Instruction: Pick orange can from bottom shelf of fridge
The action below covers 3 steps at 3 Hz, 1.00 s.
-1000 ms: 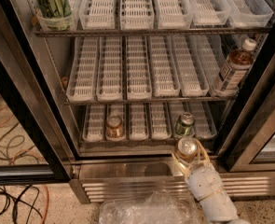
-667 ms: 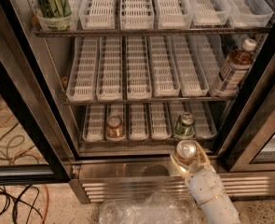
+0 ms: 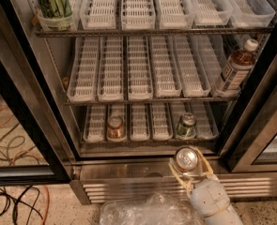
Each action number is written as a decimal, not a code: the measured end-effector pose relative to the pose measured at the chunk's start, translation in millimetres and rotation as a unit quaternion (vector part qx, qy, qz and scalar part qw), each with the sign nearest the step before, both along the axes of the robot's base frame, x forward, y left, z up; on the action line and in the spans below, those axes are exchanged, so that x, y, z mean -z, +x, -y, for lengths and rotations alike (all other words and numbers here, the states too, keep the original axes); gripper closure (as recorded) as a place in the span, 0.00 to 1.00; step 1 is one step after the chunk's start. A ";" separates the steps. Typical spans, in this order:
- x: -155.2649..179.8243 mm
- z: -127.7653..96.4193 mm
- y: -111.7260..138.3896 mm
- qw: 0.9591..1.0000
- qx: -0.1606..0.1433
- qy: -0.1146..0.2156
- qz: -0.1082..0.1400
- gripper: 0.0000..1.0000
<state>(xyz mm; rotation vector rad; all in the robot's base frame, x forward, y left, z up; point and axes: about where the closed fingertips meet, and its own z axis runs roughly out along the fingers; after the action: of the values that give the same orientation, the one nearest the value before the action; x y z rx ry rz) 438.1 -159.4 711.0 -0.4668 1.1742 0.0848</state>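
Note:
My gripper is low in front of the fridge, just outside its base grille at the lower right. It is shut on the orange can, held upright. I see the can's silver pull-tab top and a thin orange rim; the fingers hide its sides. The bottom shelf with its white lane trays lies just behind and above the gripper. A green can with a silver top stands in a right lane there. Another coppery-brown can stands in the second lane from the left.
A brown bottle with a white cap stands at the right end of the middle shelf. A clear tub of green stalks is at the top left. A clear plastic bag lies on the floor. Cables trail at the left. Black door frames flank the opening.
My gripper has moved slightly up and back from the bottom shelf with the can still in it. Nothing on the shelves has moved.

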 end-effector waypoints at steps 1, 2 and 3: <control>0.0 0.0 0.0 1.000 0.000 0.000 0.000 1.00; -8.2 -8.5 -0.2 1.000 -0.019 -0.001 0.007 1.00; -32.1 -26.0 -11.5 0.998 -0.058 -0.005 0.038 1.00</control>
<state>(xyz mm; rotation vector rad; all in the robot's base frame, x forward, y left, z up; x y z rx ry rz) 426.6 -133.4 743.1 -0.5427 1.0736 0.1602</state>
